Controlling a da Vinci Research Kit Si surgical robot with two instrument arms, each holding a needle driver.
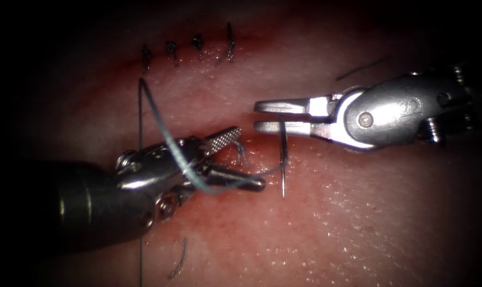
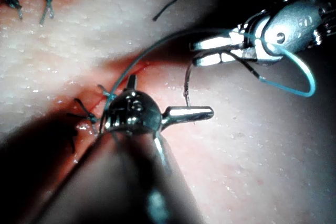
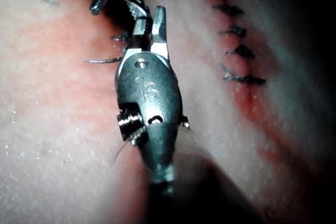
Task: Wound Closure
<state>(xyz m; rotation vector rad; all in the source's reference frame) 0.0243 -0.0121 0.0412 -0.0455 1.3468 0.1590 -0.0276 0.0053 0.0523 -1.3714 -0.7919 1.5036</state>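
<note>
My right tool (image 1: pixel 267 116): polished steel, flat smooth jaws, rounded clevis, pivot screw, stamped marking. My left tool (image 1: pixel 240 159): steel, cross-hatched jaw face, dark shaft.

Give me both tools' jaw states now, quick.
Left tool: open, holding nothing; thread lies draped over it.
Right tool: shut on the needle at its upper end; the needle hangs free above the tissue.
</note>
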